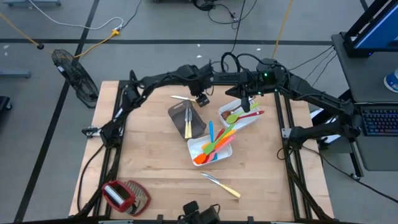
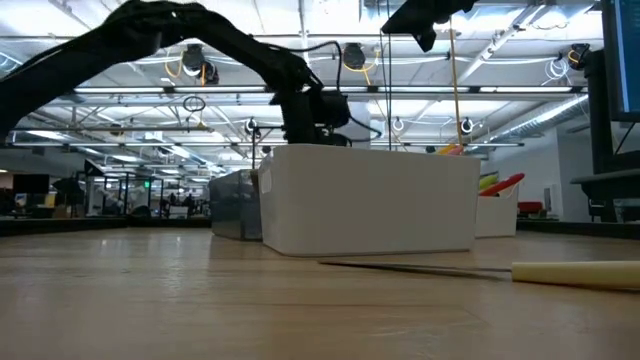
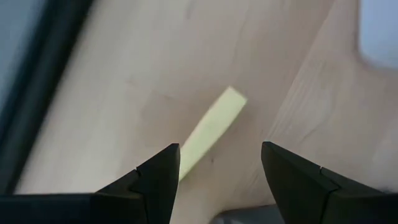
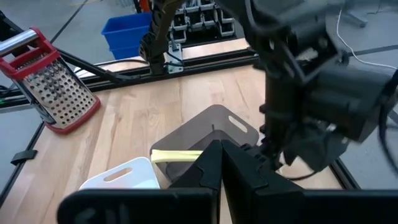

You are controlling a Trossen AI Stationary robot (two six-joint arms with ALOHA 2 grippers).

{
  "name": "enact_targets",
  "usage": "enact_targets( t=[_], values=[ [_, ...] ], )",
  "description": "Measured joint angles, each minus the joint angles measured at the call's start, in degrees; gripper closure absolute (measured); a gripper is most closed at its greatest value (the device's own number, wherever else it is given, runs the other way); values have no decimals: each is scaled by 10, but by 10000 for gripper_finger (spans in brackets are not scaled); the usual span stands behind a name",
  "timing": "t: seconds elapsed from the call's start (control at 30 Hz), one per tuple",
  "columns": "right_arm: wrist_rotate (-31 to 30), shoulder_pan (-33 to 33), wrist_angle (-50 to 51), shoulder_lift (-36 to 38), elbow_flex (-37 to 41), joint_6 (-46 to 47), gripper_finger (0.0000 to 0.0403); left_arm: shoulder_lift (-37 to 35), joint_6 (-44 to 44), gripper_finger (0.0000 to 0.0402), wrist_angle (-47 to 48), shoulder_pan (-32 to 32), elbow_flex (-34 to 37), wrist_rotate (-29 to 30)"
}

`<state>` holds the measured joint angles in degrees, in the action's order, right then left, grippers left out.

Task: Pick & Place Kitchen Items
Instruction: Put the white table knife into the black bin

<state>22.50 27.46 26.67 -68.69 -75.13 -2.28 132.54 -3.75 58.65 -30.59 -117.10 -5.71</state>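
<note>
Two dark, matte, jointed arms with looping black cables; left hand [image 3: 214,180] ending in wedge-shaped black fingers [image 3: 158,177]; green indicator light near right wrist.

The wooden counter [image 1: 149,155] carries two white trays [image 1: 208,152], a grey-brown tray [image 1: 186,119], a red grater [image 1: 124,196], and two loose pale-handled knives [image 1: 221,185].

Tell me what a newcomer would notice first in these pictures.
First, the bright heap of red, orange, green and blue utensils filling the white tray at the table's middle. Next, the left gripper hovering open over a pale-handled knife beside the grey-brown tray. The red-framed grater lies alone at the near left corner.
</note>
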Motion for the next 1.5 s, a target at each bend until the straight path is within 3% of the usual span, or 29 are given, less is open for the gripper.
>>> enact_targets(
  t=[0.43,0.67,0.77,0.97,1.5],
  values=[
    [0,0,0,0,0,-3,399,40,-70,170,12,18,0,56],
    [0,0,1,0,0,-3,399,62,-87,173,7,16,-4,54],
    [0,0,2,0,0,-3,399,62,-91,198,7,16,-4,60],
    [0,0,3,0,0,-3,399,62,-121,303,8,18,-4,62],
    [0,0,26,0,0,1,399,63,-202,318,0,38,-4,160]
  ],
)
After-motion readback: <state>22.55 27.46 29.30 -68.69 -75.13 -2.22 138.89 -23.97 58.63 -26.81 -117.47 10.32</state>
